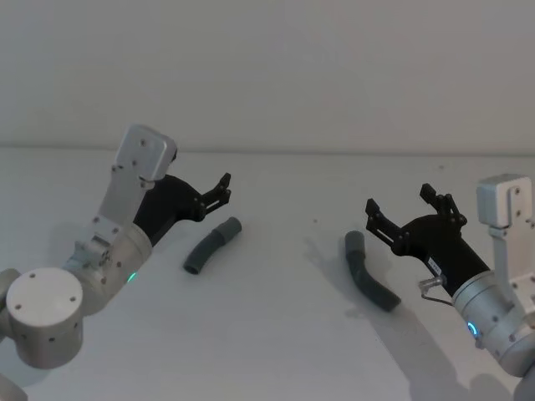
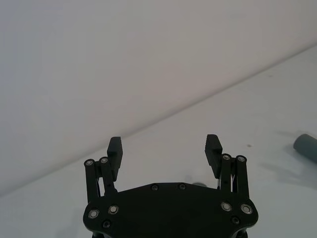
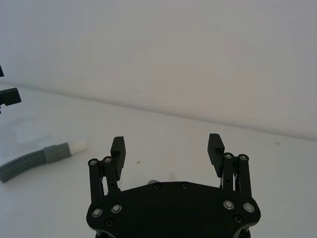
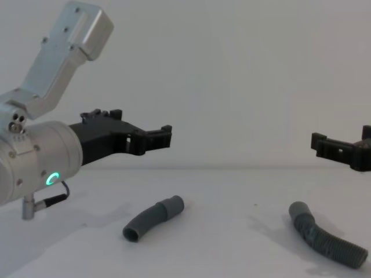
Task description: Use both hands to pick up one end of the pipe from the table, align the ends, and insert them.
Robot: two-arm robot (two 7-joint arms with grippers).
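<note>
Two dark-grey corrugated pipe pieces lie apart on the white table. The left piece has its smooth cuff end pointing far-right; the right wrist view shows this cuff with a white tip. The right piece curves towards me, and its end shows in the left wrist view. My left gripper hovers open above and just behind the left piece. Over the right piece, my right gripper is open too. Neither touches a pipe.
A plain pale wall rises behind the table's far edge. Bare white table surface lies between the two pieces and in front of them. The left arm's silver wrist with a green ring light shows large in the chest view.
</note>
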